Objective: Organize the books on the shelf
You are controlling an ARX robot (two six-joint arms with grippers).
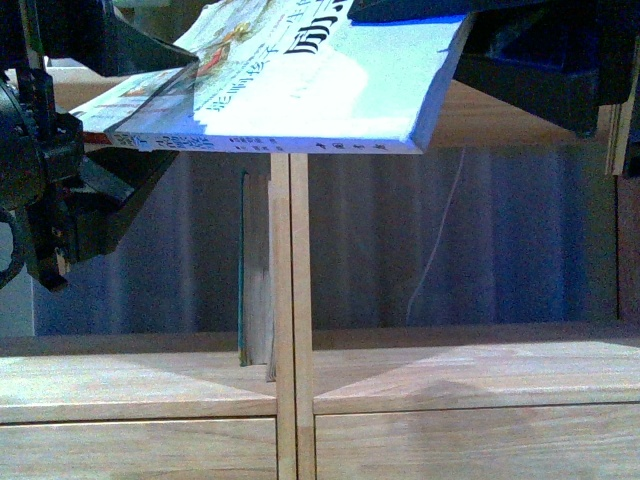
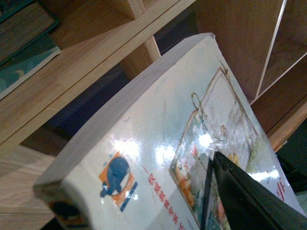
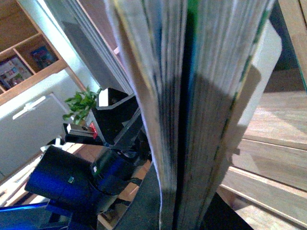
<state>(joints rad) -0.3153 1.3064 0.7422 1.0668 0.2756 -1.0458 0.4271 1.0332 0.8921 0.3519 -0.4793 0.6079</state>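
aloft, paperback (image 1: 330, 85) before shelf (image 1: 290, 260)

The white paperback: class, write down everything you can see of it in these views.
The white paperback is glossy, with large black Chinese characters, a colourful illustration and a whale logo. It lies tilted, spine toward the front camera, high before the shelf. The left gripper and right gripper clamp opposite ends.
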